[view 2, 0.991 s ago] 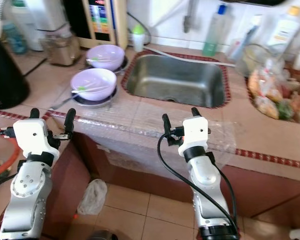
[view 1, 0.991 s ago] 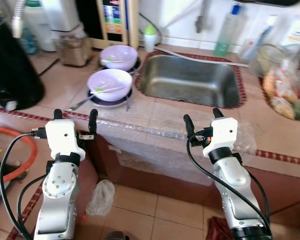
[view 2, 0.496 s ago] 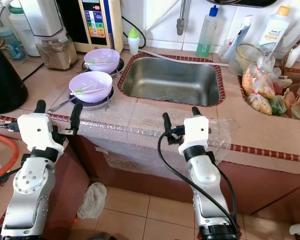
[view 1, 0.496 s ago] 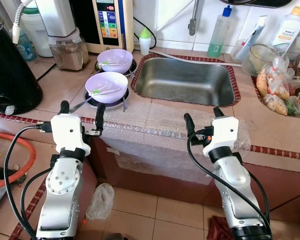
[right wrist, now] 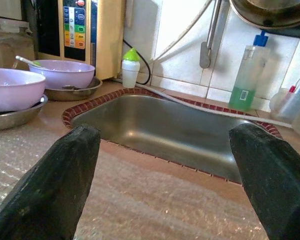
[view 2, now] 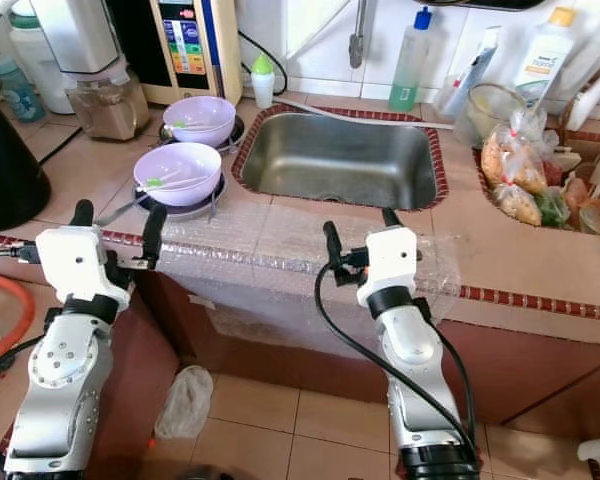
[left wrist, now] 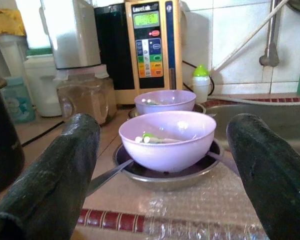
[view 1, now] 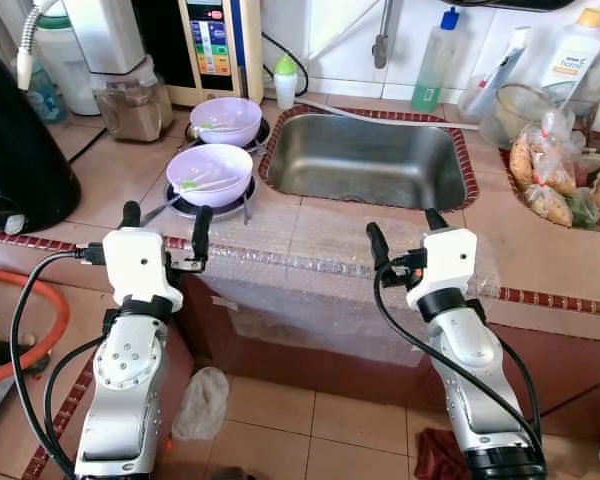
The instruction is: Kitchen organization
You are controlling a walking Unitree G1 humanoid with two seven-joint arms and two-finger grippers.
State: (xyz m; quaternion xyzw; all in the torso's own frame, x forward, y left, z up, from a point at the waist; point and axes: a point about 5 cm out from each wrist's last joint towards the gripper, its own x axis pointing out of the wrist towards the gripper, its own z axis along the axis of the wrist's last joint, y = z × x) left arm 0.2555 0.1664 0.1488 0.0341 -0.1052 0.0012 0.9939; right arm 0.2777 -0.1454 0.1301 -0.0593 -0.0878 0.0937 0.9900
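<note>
Two lilac bowls stand left of the steel sink (view 1: 370, 160), each on a metal plate. The near bowl (view 1: 210, 173) holds a green-tipped utensil, and the far bowl (view 1: 225, 119) sits behind it. My left gripper (view 1: 162, 225) is open at the counter's front edge, short of the near bowl (left wrist: 167, 139) and apart from it. My right gripper (view 1: 406, 232) is open over the bubble wrap (view 1: 320, 240) in front of the sink (right wrist: 160, 127). Neither holds anything.
A black kettle (view 1: 20, 160) stands at the far left. A water machine (view 1: 215, 45) and blender jar (view 1: 125, 95) line the back wall. Soap bottles (view 1: 432, 62) and bagged food (view 1: 550, 180) sit right of the sink. A crumpled bag (view 1: 202, 400) lies on the tiled floor.
The view has steadied and shifted slightly; both grippers hold the same open pose at the counter edge. Nothing on the counter has moved.
</note>
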